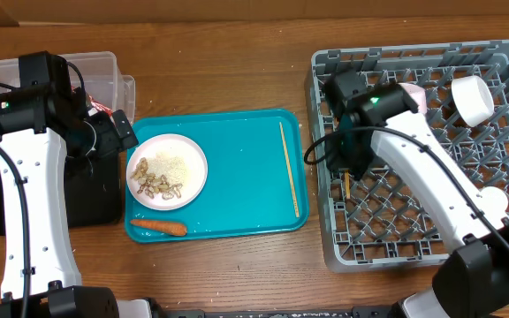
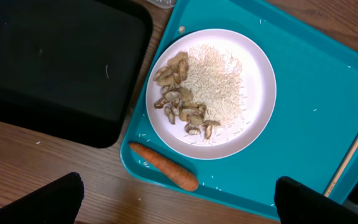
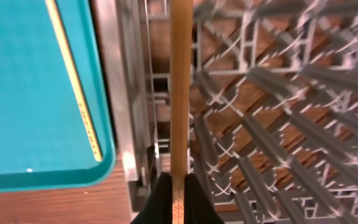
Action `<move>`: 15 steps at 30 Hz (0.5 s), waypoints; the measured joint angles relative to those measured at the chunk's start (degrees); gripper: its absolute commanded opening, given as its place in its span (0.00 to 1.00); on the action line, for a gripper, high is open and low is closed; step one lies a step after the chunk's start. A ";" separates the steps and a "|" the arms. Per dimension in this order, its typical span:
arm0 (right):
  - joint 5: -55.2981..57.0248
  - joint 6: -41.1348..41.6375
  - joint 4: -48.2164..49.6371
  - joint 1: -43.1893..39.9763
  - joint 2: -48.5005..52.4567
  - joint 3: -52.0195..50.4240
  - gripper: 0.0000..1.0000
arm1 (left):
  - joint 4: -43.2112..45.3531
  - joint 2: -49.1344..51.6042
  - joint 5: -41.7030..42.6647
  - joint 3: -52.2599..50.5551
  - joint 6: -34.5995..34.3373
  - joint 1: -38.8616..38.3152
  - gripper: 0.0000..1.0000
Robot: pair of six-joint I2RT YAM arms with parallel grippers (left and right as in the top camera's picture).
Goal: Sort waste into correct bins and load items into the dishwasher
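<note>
Wooden tabletop (image 1: 237,53): at three o'clock, right gripper (image 3: 178,190) clamps a thin wooden chopstick (image 3: 179,93) in the grey plastic dish rack (image 3: 278,112); release likely next; left gripper (image 2: 179,190), nine o'clock, open.

Scanning now: no readable text, label or number anywhere. Closest thing: tiny reddish marks near end of chopstick (image 3: 179,93) lying on the teal tray, too blurred to read.
</note>
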 measured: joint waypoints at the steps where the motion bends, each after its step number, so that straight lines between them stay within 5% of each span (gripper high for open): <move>1: 0.02 -0.22 0.63 0.00 0.00 -1.40 0.04 | 0.04 0.00 -0.02 0.00 0.00 0.00 1.00; 4: -0.42 -0.76 2.86 0.00 0.31 -5.51 0.06 | 0.02 0.00 -0.02 0.00 0.00 0.00 1.00; 6: -0.57 -1.01 3.82 0.00 0.52 -7.19 0.17 | 0.02 0.00 -0.02 0.00 -0.02 -0.02 1.00; 8: -0.63 -0.72 4.50 0.00 0.63 -7.69 0.39 | 0.00 0.00 -0.02 0.00 0.00 -0.02 1.00; 15: -1.03 -1.29 3.43 0.00 0.68 -6.01 0.43 | 0.00 0.00 -0.02 0.00 0.00 -0.02 1.00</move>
